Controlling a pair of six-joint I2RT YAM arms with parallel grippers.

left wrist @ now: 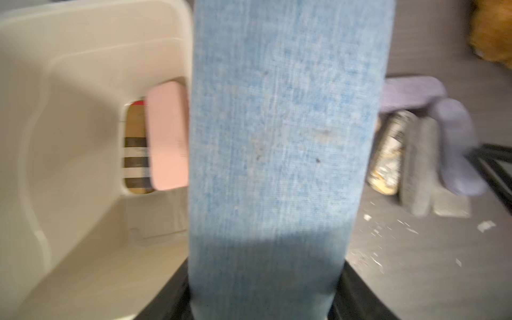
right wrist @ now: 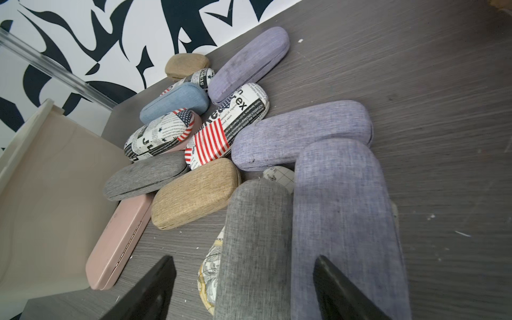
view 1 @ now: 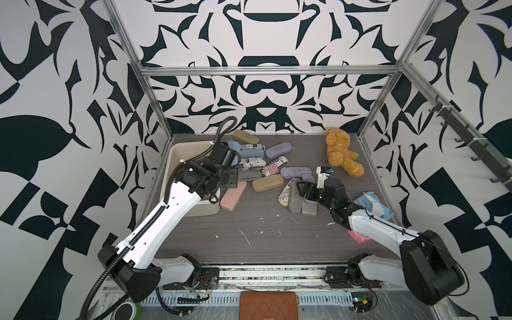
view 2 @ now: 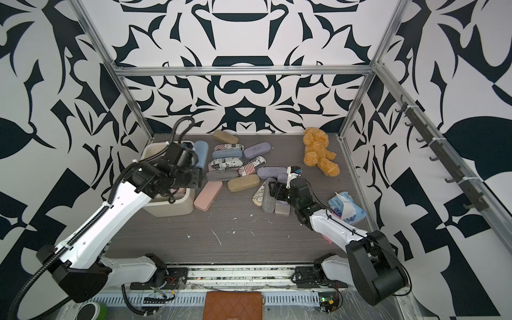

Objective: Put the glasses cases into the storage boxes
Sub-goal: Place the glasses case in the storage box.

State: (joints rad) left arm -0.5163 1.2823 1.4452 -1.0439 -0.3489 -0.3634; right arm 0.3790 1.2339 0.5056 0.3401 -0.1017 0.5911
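Looking from the front edge back: the right tool (right wrist: 243,260) hung with its jaws wide apart over a dark-grey fabric-covered oblong case (right wrist: 255,243). A lilac fabric-covered case (right wrist: 346,221) pressed against that one's side on the grey wood-grain surface (right wrist: 415,97). Nothing was held there.

These looked like light, stiff shells, and the woven cover should give decent friction. I'd pinch across the short width near the middle. The lilac neighbour could be a pain though, since one finger might land on it instead.

Further back, the left tool (left wrist: 263,304) was clamped on a light-blue fabric-covered case (left wrist: 277,138) near one end, so most of its length stuck out. It sat right by the rim of the cream-white plastic tub (left wrist: 69,83); couldn't tell if it was over the opening. A smooth pink case (left wrist: 166,138), probably slipperier, and a plaid case (left wrist: 135,144) lay inside the tub.

Farthest back were more loose ones, like a flag-and-newsprint case (view 1: 273,165) and a tan fabric case (view 1: 243,136) near the wall.
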